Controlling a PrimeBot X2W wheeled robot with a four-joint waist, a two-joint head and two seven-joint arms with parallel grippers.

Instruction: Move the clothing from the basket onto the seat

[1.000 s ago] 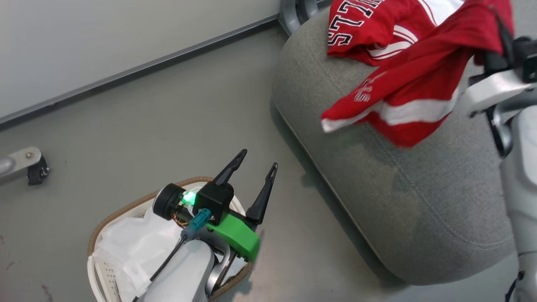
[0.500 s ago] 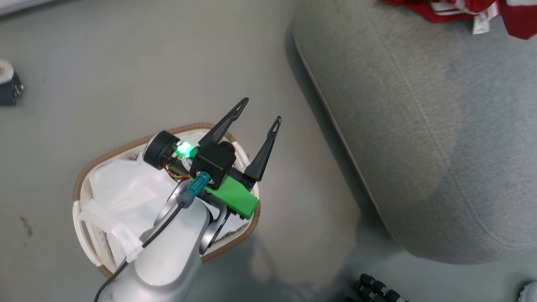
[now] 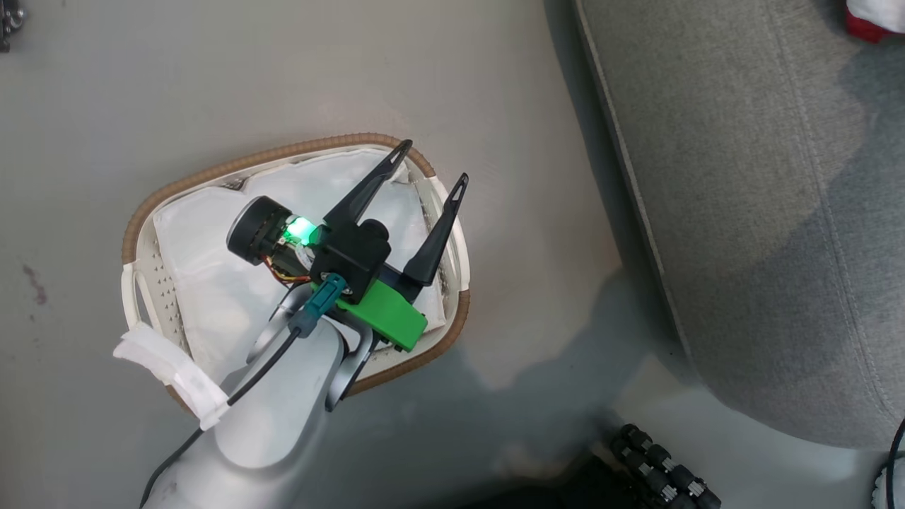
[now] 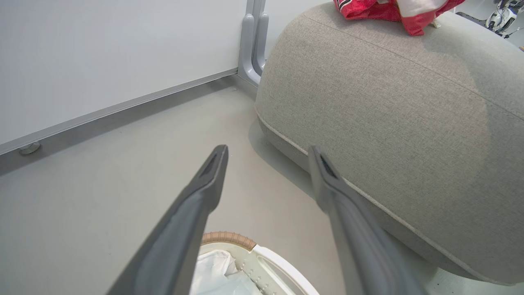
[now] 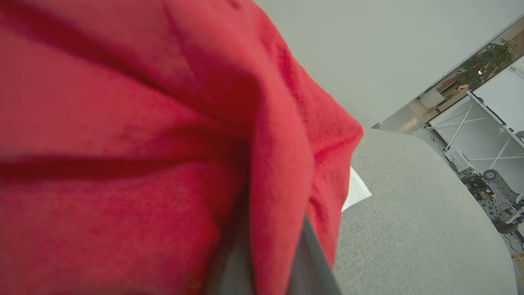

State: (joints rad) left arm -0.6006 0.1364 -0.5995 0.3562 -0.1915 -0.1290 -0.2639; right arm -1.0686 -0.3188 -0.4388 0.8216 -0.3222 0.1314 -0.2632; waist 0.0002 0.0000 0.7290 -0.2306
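The basket, white with a brown rim, stands on the floor and holds its white liner. My left gripper hovers over the basket's right part, open with nothing between its fingers; in the left wrist view the left gripper points past the basket rim at the seat. The red and white clothing lies on top of the seat; a scrap of clothing shows at the head view's top right. Red clothing drapes over my right gripper, pinched between its fingers.
The grey floor surrounds the basket. A loose white wrap on my left arm's cable hangs over the basket's near rim. Black wheel rollers of my base sit by the seat's near corner. A wall with a grey baseboard runs behind.
The head camera has tilted down, so the basket now sits higher in its view and the clothing has slid off the top. My left gripper stays open over the basket.
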